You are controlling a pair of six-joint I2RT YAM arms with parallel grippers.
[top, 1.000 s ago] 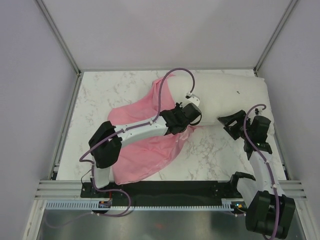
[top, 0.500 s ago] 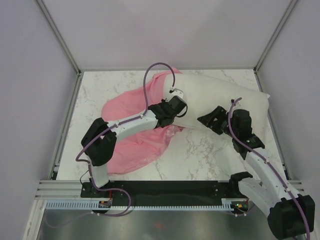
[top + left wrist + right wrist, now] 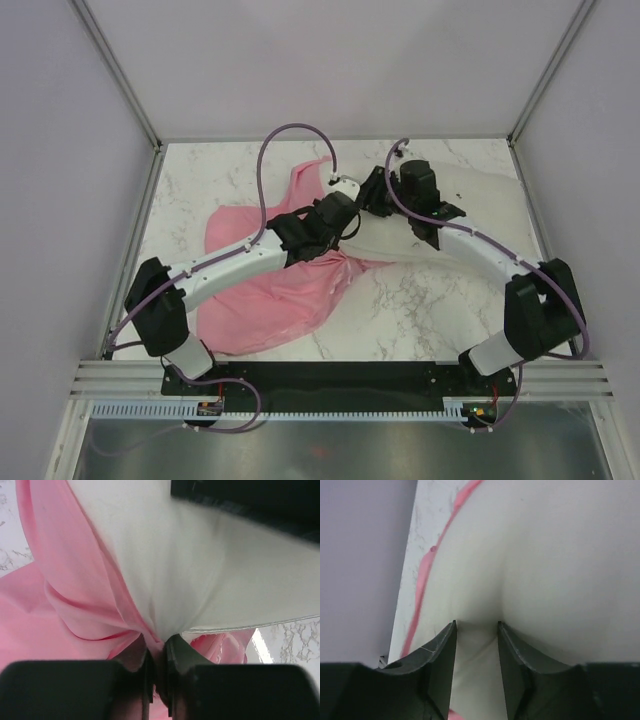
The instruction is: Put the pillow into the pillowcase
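The white pillow [image 3: 480, 205] lies at the back right of the table, its left end inside the mouth of the pink satin pillowcase [image 3: 265, 300]. My left gripper [image 3: 352, 220] is shut on the pillowcase's edge right under the pillow's corner; in the left wrist view [image 3: 159, 647], pink fabric [image 3: 65, 580] is pinched between the fingers below the pillow [image 3: 200, 570]. My right gripper [image 3: 373, 195] reaches in from the right just behind it. In the right wrist view [image 3: 476, 627], it is closing on a fold of the pillow [image 3: 555, 555], with a pink pillowcase strip [image 3: 422, 577] at the left.
The marble table [image 3: 430, 300] is ringed by grey walls with metal corner posts [image 3: 115, 70]. The right arm's body [image 3: 250, 500] shows dark at the top of the left wrist view, close above the left gripper. Both arms meet near the table's middle back.
The right arm has swung from the right edge over the pillow to its left end and is closing on it. The left gripper has pulled the pillowcase edge slightly left; the pillow has shifted.
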